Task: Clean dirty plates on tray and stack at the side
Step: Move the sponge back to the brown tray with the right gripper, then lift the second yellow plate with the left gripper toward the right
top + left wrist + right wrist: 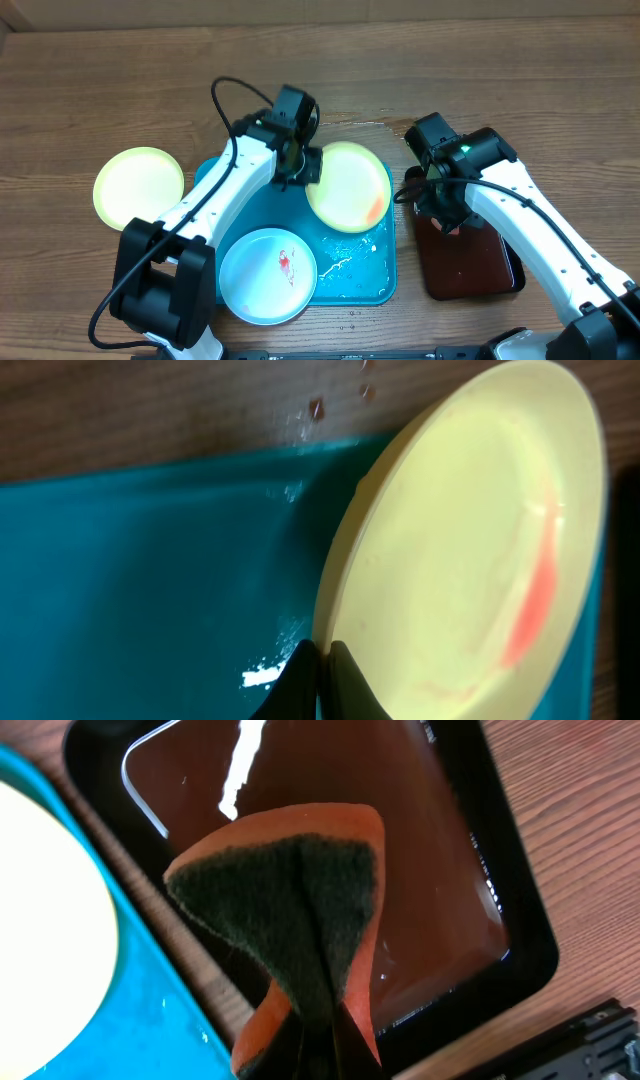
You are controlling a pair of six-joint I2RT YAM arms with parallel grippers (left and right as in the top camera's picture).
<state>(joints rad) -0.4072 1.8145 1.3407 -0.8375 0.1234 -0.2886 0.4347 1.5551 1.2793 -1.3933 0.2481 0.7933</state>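
Note:
My left gripper [298, 166] [322, 657] is shut on the left rim of a pale yellow-green plate [350, 186] [470, 530], which is held tilted above the far right part of the turquoise tray [362, 280] [140, 580]. An orange-red smear [535, 600] runs down that plate's face. A blue-white plate [267, 276] with a small red smear lies flat on the tray's near left. Another yellow-green plate [139, 187] rests on the table left of the tray. My right gripper [447, 214] [318, 1032] is shut on an orange sponge [290, 890] with a dark scouring face.
A dark reddish-brown tray [470, 265] [450, 870] with a black rim lies right of the turquoise tray, under the sponge. Wet streaks [340, 265] shine on the turquoise tray's floor. The wooden table [100, 80] surrounds both trays.

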